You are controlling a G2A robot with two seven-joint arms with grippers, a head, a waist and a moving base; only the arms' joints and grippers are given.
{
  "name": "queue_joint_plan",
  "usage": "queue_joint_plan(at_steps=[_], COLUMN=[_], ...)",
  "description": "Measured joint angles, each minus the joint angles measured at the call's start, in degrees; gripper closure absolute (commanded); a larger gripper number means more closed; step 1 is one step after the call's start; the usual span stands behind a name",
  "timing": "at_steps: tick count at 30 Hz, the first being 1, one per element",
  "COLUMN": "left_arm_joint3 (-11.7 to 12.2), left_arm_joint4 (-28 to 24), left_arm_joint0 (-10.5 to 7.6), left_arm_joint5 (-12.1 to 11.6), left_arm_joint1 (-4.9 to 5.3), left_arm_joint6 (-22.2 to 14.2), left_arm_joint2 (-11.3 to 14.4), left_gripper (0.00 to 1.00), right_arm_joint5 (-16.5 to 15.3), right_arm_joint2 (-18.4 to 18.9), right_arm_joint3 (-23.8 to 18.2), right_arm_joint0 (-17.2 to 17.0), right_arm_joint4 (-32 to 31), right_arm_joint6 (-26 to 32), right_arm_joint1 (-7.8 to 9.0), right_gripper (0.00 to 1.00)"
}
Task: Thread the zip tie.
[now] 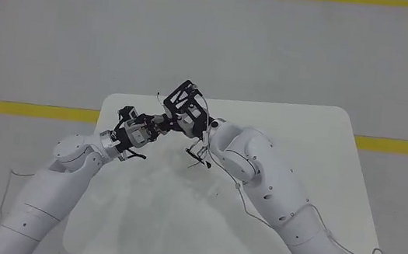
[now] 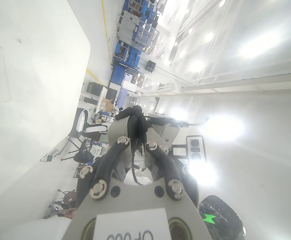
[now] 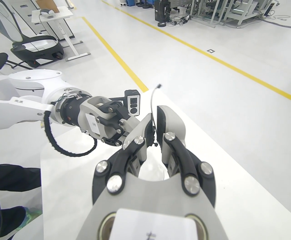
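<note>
From above, your left gripper and right gripper meet tip to tip near the far edge of the desk. In the right wrist view, the right gripper is nearly closed on the zip tie, whose head end curves free beyond its pads. In the left wrist view, the left gripper is pinched together on a thin black strand of the tie.

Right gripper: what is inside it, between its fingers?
A thin black zip tie runs up between the pads of the right gripper, one end free above. The stretch inside the grip is covered by its fingers, as are the left gripper tips.
</note>
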Motion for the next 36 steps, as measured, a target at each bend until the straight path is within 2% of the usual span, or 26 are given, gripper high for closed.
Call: queue_joint_plan(at_steps=[10, 15, 29, 36], left_arm_joint3=[0.0, 0.0, 0.0, 0.0], left_arm_joint4=[0.0, 0.0, 0.0, 0.0], left_arm_joint0=[0.0, 0.0, 0.0, 0.0], left_arm_joint5=[0.0, 0.0, 0.0, 0.0], left_arm_joint1=[0.0, 0.0, 0.0, 0.0], left_arm_joint6=[0.0, 0.0, 0.0, 0.0], left_arm_joint2=[0.0, 0.0, 0.0, 0.0], left_gripper=[1.0, 1.0, 1.0, 1.0], right_arm_joint5=[-0.06, 0.48, 1.09, 1.17], right_arm_joint2=[-0.23, -0.35, 0.3, 0.52], right_arm_joint3=[-0.11, 0.16, -1.01, -1.35], right_arm_joint0=[-0.4, -0.06, -0.88, -1.17], right_arm_joint4=[-0.19, -0.53, -0.79, -0.91], right_arm_joint6=[0.05, -0.46, 0.21, 0.54], right_arm_joint1=[-0.05, -0.19, -0.12, -0.09], right_gripper=[0.64, 0.73, 0.79, 0.98])
